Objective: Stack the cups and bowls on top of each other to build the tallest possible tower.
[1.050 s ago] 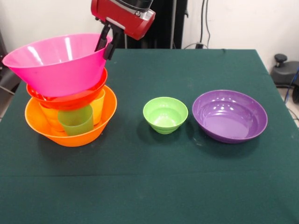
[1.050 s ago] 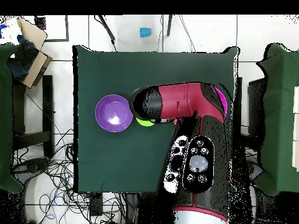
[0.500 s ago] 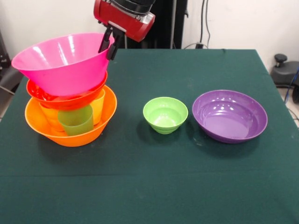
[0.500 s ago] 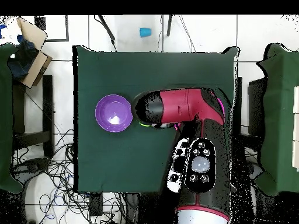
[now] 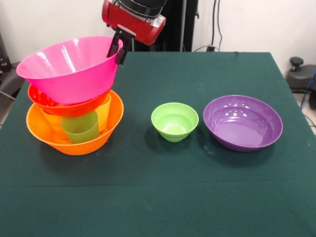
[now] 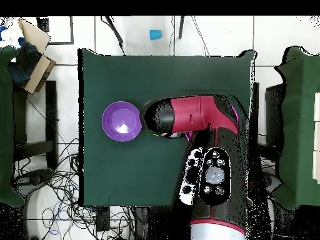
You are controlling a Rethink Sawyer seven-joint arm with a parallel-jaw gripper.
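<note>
Gripper (image 5: 119, 49) is pinching the pink bowl (image 5: 69, 69) by its rim, jaws closed across the thin wall, bowl sitting tilted atop the tower (image 5: 74, 113). I'm judging it light, glossy and slippery, stiff enough for a rim hold. I'm eyeing the green bowl (image 5: 175, 121) and purple bowl (image 5: 243, 122), both beside the tower, for rim grabs.
</note>
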